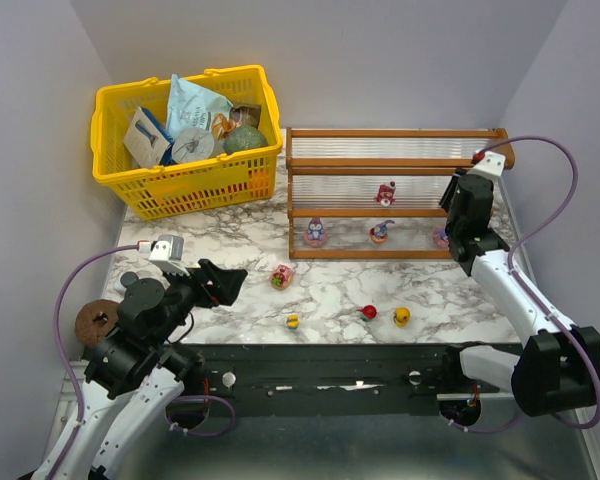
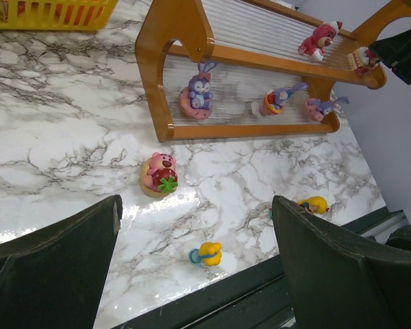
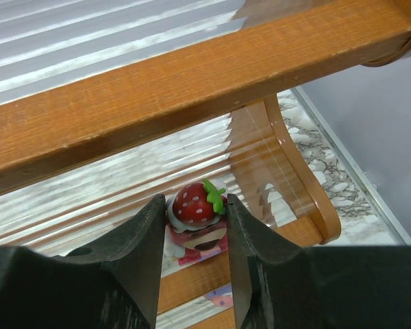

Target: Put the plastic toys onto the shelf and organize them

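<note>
Pinching a strawberry-topped toy (image 3: 192,204), the right pincer (image 3: 194,214) sits at the shelf (image 3: 192,75) — the left pincer (image 2: 195,205), spread wide, hangs over the counter (image 2: 55,137).

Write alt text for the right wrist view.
The right claw grips a strawberry-topped toy just above a clear ribbed tier at the end of the wooden shelf. An orange-brown rail crosses the view above it.

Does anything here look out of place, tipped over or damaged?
Nothing looks spilled or damaged. Four toys are loose on the table before the shelf: pink bear toy, small yellow toy, red toy, yellow duck.
</note>
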`<state>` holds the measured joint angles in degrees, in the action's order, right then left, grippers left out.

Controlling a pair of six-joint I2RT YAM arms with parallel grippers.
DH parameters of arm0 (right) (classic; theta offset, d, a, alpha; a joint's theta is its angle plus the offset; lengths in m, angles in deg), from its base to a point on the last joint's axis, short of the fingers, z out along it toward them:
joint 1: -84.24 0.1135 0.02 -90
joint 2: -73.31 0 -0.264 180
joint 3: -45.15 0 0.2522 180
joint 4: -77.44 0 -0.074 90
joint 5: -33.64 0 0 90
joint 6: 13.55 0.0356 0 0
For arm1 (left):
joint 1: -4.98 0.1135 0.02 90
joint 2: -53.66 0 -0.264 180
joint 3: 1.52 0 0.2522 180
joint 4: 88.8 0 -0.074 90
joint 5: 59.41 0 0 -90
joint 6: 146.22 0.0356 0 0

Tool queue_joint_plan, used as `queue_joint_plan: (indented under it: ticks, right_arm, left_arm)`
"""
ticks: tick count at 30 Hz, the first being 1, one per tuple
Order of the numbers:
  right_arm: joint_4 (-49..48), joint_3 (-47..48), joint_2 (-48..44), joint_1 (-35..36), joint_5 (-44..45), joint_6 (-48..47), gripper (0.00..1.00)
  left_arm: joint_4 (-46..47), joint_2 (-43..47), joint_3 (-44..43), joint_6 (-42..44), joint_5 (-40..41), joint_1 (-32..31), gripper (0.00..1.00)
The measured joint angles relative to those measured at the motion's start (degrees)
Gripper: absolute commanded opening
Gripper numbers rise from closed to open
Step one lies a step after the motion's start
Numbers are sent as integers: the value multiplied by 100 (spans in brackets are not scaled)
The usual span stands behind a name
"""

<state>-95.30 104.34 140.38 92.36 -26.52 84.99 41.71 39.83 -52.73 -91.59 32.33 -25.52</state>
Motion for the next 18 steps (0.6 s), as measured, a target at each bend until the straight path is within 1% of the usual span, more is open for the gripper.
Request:
queue_joint_plan:
  ticks: [1,6,7,11,18]
  right_arm:
    - [-31,-4,17,-4,9,7,10]
    - [-328,-118,85,-33,50,66,14]
    - [-382,-138,96,-35,52,79,16]
    - [-584,-225,107,-37,52,96,22]
    - [-632,-243,107,-37,52,98,32]
  left_arm:
    - [0,-4,0,2,0,0,99]
    - [0,-7,0,0,2,0,99]
    - [-2,-7,0,0,2,0,99]
    - [-2,-11,0,0,2,0,99]
    - [-11,-17,0,0,4,0,99]
